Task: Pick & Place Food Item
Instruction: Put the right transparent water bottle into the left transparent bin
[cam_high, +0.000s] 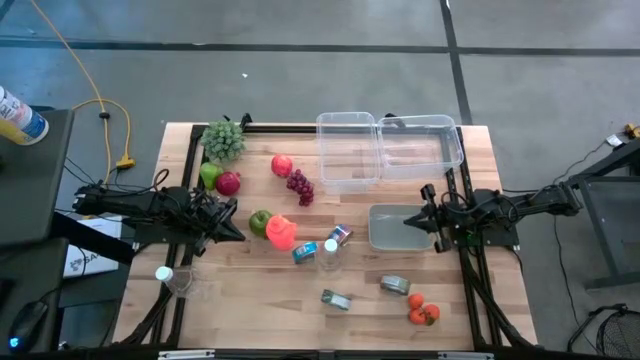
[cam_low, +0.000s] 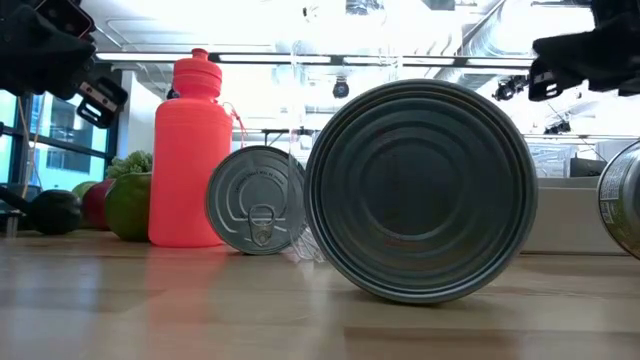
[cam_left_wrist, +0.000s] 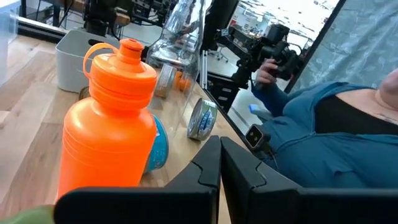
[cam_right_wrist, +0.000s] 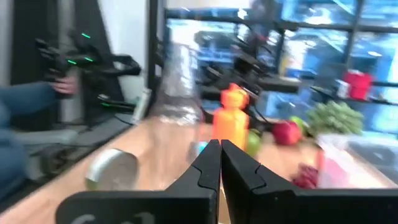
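The left gripper (cam_high: 236, 232) hangs over the left side of the wooden table (cam_high: 250, 300), its fingers pressed together with nothing between them, as the left wrist view shows (cam_left_wrist: 220, 163). It sits just beside a green apple (cam_high: 260, 221) and an orange-red bottle (cam_high: 281, 232). The right gripper (cam_high: 418, 222) is over the right side, above the edge of a grey tray (cam_high: 395, 230), and its fingers are also together and empty (cam_right_wrist: 220, 163).

The food lies mostly on the left half of the table, with a green succulent plant near the far edge: a green pear (cam_high: 209, 175) touching a dark red apple (cam_high: 229, 183), a red fruit (cam_high: 282, 166) and a cluster of dark grapes (cam_high: 300, 186) toward the middle. Small tomatoes (cam_high: 422, 310) sit near the front right corner.

Two clear tubs (cam_high: 388, 148) stand side by side at the far edge. A clear plastic bottle (cam_high: 329, 255) stands near the middle, with a blue-labelled can (cam_high: 305, 252) beside it and another tin (cam_high: 339, 236) close by. Two more cans lie toward the front: one (cam_high: 335, 299) near the centre, one (cam_high: 395, 286) near the tomatoes. In the low view a large can (cam_low: 420, 190) lies on its side, end-on.

A person in a blue top (cam_left_wrist: 336, 143) shows beyond the table.
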